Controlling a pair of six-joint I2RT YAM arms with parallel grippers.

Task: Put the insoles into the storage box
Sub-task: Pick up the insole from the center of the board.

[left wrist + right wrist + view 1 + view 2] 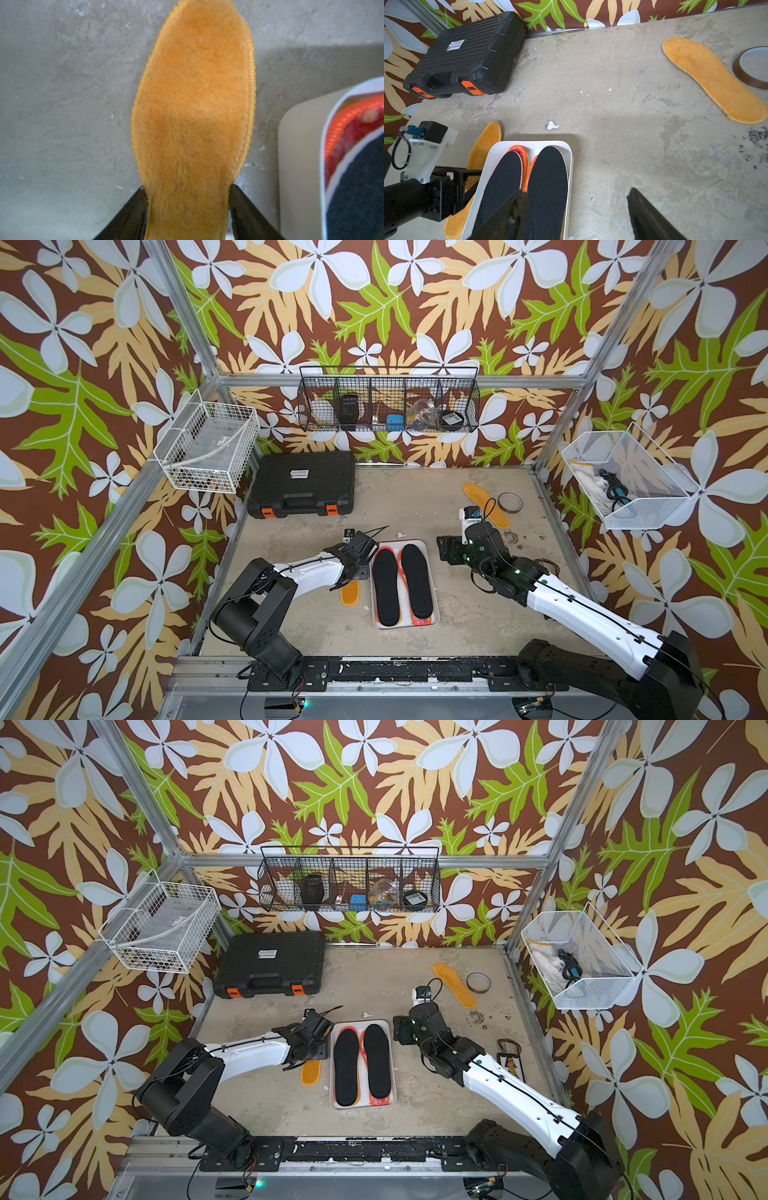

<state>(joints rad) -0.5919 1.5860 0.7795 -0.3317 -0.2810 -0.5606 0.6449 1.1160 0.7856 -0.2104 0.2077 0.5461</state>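
The white storage box (pixel 405 542) (pixel 361 1022) (pixel 529 143) sits mid-table. In it lie two black insoles (pixel 386 587) (pixel 417 578) on top of red-white, orange-rimmed insoles (pixel 520 150). Just left of the box a fuzzy orange insole (pixel 350 594) (pixel 193 104) lies flat on the table. My left gripper (pixel 187 188) (pixel 353 572) is over its far half, and both fingers press its side edges. Another orange insole (pixel 485 504) (pixel 714 81) lies at the back right. My right gripper (pixel 577 193) (pixel 444 549) hangs open and empty by the box's right rim.
A black hard case (pixel 303 485) with orange latches stands at the back left. A tape roll (pixel 510 503) lies beside the far orange insole. White wire baskets (pixel 205 448) (pixel 627 481) hang on the side walls, a black one (pixel 388 400) on the back wall.
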